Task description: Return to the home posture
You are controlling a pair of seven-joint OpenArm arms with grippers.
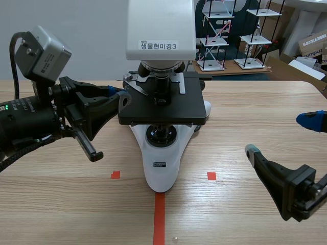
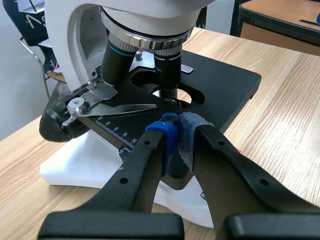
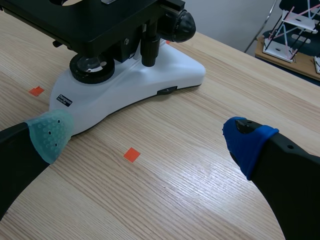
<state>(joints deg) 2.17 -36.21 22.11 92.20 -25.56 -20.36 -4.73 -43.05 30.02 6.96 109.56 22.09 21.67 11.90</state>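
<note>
A white microscope [image 1: 161, 153] with a black stage [image 1: 168, 107] stands mid-table. My left gripper [image 1: 115, 92] is shut with nothing held, its tips level with the stage's left edge. In the left wrist view the two pads [image 2: 170, 136] meet right at the edge of the stage [image 2: 220, 85], just ahead of the slide clip [image 2: 107, 97]. My right gripper [image 1: 281, 135] stands open above the table, to the right of the microscope. In the right wrist view its fingers [image 3: 50, 132] are wide apart over bare wood, with the microscope base [image 3: 145, 85] ahead of them.
Orange-red tape marks [image 1: 211, 175] lie on the table near the microscope's foot. Beyond the table's far right edge stand white shelf racks [image 1: 217, 35] and cardboard boxes [image 1: 311, 46].
</note>
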